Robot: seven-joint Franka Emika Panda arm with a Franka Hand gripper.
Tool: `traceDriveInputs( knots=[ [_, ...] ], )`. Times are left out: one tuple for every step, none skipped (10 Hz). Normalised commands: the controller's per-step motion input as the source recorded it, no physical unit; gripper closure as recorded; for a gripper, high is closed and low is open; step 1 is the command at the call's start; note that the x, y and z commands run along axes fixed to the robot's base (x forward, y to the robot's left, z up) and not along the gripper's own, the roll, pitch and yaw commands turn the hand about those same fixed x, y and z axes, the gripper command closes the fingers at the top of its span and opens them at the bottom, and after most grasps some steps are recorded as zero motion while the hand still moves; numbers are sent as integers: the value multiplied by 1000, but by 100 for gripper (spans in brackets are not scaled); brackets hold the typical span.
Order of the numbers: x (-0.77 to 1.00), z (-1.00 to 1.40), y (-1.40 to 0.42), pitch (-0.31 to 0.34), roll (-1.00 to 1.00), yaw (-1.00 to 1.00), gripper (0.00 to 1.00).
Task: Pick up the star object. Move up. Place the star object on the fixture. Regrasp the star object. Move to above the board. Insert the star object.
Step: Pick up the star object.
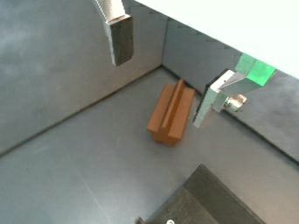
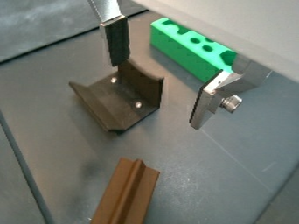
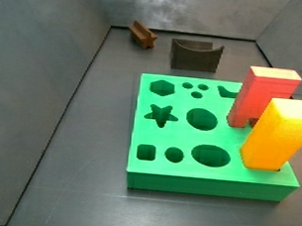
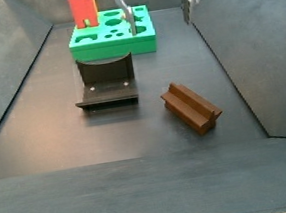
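Dark grey floor (image 4: 53,122), star object (image 4: 191,107) flat near its side wall, gripper (image 1: 166,72) above, fingers apart, empty.

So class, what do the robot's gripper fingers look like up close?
The gripper has two flat silver metal fingers with dark pads on the inner faces. One finger carries a small silver bolt. No cables or markings show.

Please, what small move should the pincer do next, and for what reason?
Probably lower the pincer toward the star object, with one finger on each long side. It is open and empty, hanging above the floor, while the star object lies flat and untouched beside the fixture, apart from it. The board comes later.
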Motion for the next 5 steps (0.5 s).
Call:
traceDriveInputs(
  knots=[
    [6,-374,0,-63,-67,426,0],
    [0,-311,0,-56,-66,437,0],
    [0,-257,40,-46,-44,420,0],
    [91,-183,74,-17,-106,389,0],
    [231,-146,123,0,-179,366,0]
  ],
)
